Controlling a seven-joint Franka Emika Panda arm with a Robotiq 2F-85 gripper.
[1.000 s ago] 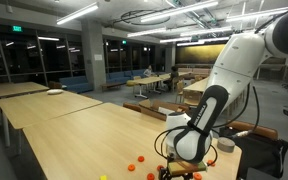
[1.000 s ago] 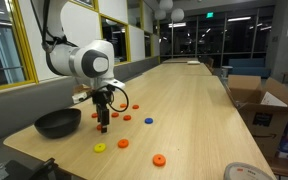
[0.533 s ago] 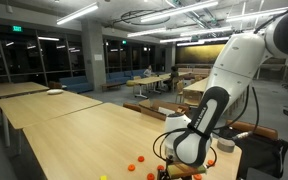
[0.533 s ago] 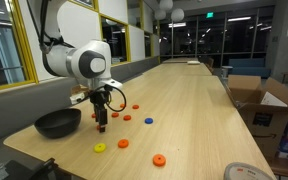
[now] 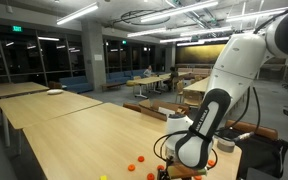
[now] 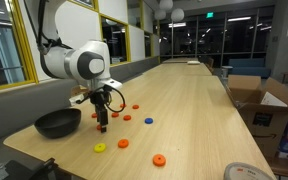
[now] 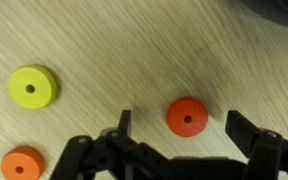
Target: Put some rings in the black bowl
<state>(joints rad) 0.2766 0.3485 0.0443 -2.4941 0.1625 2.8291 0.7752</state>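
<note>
The black bowl (image 6: 56, 123) sits near the table's front corner; its rim shows at the top right of the wrist view (image 7: 284, 8). Several rings lie on the wooden table beside it: a yellow one (image 6: 100, 148), orange ones (image 6: 123, 143) (image 6: 160, 159) and a blue one (image 6: 149, 122). My gripper (image 6: 101, 126) points down, just right of the bowl and low over the table. In the wrist view it (image 7: 182, 122) is open, with a red ring (image 7: 187, 116) lying flat between the fingers, untouched. A yellow ring (image 7: 32, 87) and an orange ring (image 7: 22, 164) lie to the left.
More rings lie further along the table (image 6: 136, 106). In an exterior view the arm (image 5: 199, 140) hides most of the work area, and a few rings (image 5: 139, 160) show at the table's edge. Open cardboard boxes (image 6: 264, 105) stand beside the table.
The arm has shifted very slightly toward the bowl. The gripper stays open over the red ring, and no ring has moved.
</note>
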